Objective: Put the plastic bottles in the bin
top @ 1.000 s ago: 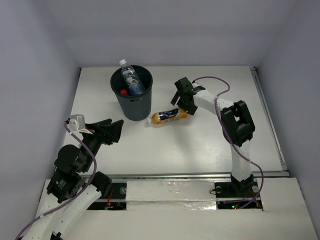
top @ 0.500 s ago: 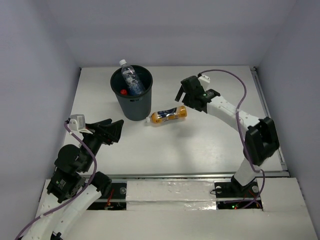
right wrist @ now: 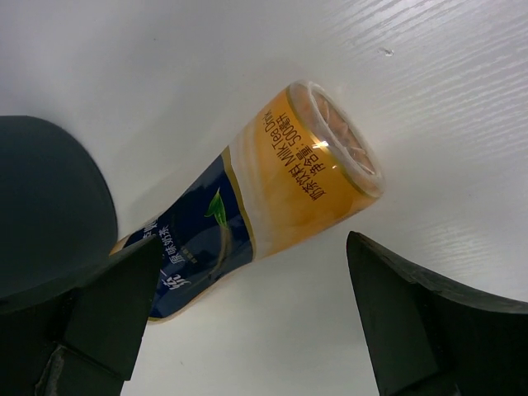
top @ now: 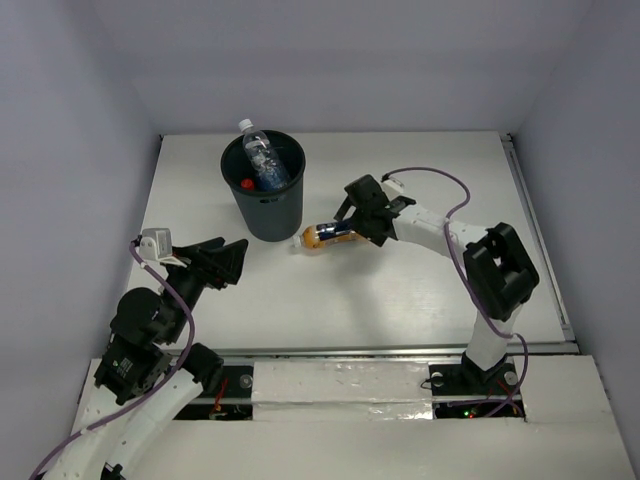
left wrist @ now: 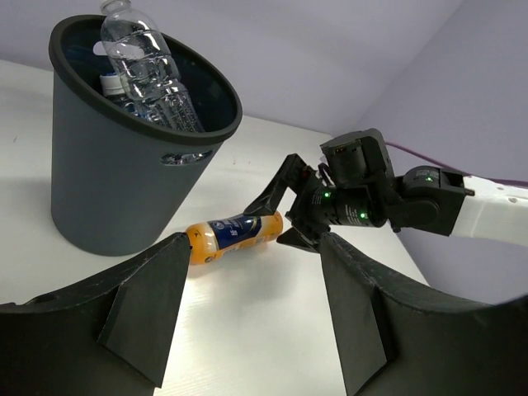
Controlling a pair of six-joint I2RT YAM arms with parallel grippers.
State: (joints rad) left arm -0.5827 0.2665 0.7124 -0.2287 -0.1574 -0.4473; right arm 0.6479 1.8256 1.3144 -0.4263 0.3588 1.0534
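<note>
- Found orange bottle (top: 335,234) lying sideways on surface (top: 400,290), just right of bin (top: 264,215), cap toward it.
- Saw right fingers (right wrist: 421,326) spread wide astride its base, not clamped.
- Saw left fingers (left wrist: 140,305) apart, empty, near left.

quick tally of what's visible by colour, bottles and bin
black bin: 1
orange bottle, on the table: 1
clear bottle, sticking out of the bin: 1
red cap inside the bin: 1
total: 4; others may be hidden in the bin
</note>
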